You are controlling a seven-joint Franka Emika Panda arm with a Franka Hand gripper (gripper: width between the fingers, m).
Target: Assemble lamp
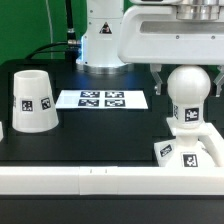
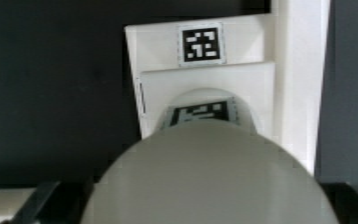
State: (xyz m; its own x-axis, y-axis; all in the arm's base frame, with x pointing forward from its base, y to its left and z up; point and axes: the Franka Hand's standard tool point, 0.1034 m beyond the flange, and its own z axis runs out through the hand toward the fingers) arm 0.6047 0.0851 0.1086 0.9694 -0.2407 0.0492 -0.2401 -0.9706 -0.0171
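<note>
The white bulb (image 1: 190, 92) stands upright on the flat square stepped base (image 1: 188, 152) at the exterior view's right, its tagged stem set into the base. My gripper (image 1: 189, 80) comes down over it, one dark finger on each side of the round head, shut on the bulb. In the wrist view the bulb's head (image 2: 202, 175) fills the space between the fingers (image 2: 30, 203) of my gripper (image 2: 202, 208), and the base (image 2: 202, 62) lies beyond it. The tapered shade (image 1: 33, 100) stands apart at the exterior view's left.
The marker board (image 1: 102, 99) lies flat in the middle of the black table. A white border wall (image 1: 100, 180) runs along the front edge, and the base rests against it. The arm's white body (image 1: 100, 35) rises behind the marker board.
</note>
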